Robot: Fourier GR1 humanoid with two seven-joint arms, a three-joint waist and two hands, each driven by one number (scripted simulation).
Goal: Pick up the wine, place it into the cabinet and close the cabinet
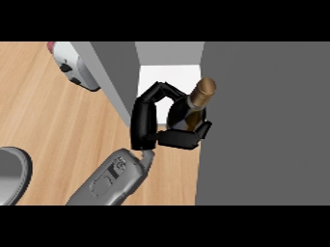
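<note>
A grey forearm (114, 181) rises from the lower edge over the wooden counter (33, 111). Its black left hand (164, 120) is curled round the wine bottle (199, 103), which tilts with its brown neck upward in the open gap of the grey cabinet (268, 125), between the door panel (114, 72) and the cabinet's side. A white appliance (75, 65) sits at the upper left.

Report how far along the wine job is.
Done: the wine is picked up; the left hand is curled round it. In hand: the bottle is at the open cabinet, in front of its white inside, between the side wall and the grey door. Left: release it inside, withdraw, close the door. The right hand isn't in view.
</note>
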